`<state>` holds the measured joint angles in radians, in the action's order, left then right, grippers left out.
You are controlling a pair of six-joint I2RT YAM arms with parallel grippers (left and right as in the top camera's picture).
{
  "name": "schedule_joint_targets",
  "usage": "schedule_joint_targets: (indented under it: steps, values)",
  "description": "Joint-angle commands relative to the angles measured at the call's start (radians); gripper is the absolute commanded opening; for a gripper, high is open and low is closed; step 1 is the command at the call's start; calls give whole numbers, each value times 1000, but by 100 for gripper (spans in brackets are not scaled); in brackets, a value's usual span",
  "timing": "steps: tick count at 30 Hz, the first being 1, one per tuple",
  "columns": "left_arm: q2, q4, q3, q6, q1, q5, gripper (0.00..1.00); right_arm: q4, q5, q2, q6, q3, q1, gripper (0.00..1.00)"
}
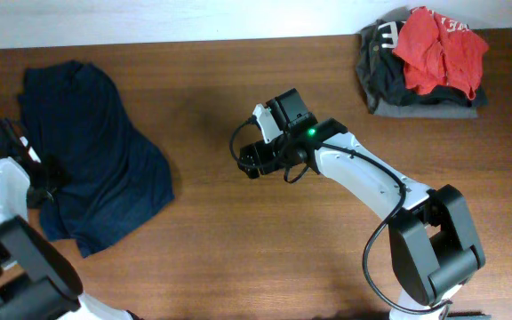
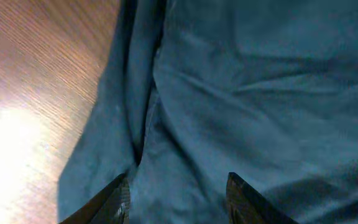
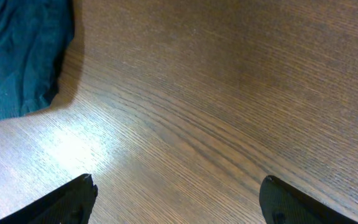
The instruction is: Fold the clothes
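**Sizing up the navy shorts before any fold is happening**

So the shorts [image 1: 96, 151] are lying rumpled on the left side of the table [image 1: 238, 258], nowhere near flat, with creases running all over them. I'm guessing they're light, floppy and totally limp, so they're going to sag and bunch wherever they're lifted. A pinch at a hem corner or the waistband edge is looking like the best bet, since grabbing the middle would only be gathering a wad.

The left gripper [image 2: 178, 196] is hovering right over the cloth at the shorts' left edge, jaws spread, nothing pinched that I can see. The right gripper [image 3: 179, 199] is hanging over bare wood mid-table, jaws wide apart and empty, with just one edge of the shorts showing off to its side.

Counting: one pair of shorts, two arms, one red garment [image 1: 438, 49] sitting on the dark folded garments [image 1: 389, 93] in the far right corner. How many dark ones, I'm not managing to tell.
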<state>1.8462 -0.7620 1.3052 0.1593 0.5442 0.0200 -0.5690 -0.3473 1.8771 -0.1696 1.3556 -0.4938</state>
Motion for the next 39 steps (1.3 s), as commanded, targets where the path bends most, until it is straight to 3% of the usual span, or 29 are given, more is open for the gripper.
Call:
schedule_joint_targets:
  steps: [1,9,10,11,12,14,20,25,32,39]
  values:
    - [105,3,-1,12,10,10,50,-1,8,-25,25,19,-2,89]
    - [183,6,-1,12,10,26,49,0,12,-25,35,19,-2,89]
    - [183,7,-1,12,10,26,36,0,17,-25,35,19,-2,89]
    - [183,10,-1,12,10,22,12,0,21,-25,37,19,-2,88]
    - [183,11,-1,13,8,14,1,0,24,-25,39,19,-2,89]
    - [183,29,0,12,8,-59,1,0,29,-25,40,19,-2,89]
    - [180,32,62,-34,-17,-460,1,-4,4,-25,38,19,16,85]
    - [92,26,87,-44,-169,-469,1,-16,-151,-49,30,20,151,75]
    - [-68,85,90,-43,-370,-470,1,-82,-158,-118,27,20,346,75]
    - [-90,282,90,-39,-650,-468,1,-166,-158,-169,44,20,525,75]
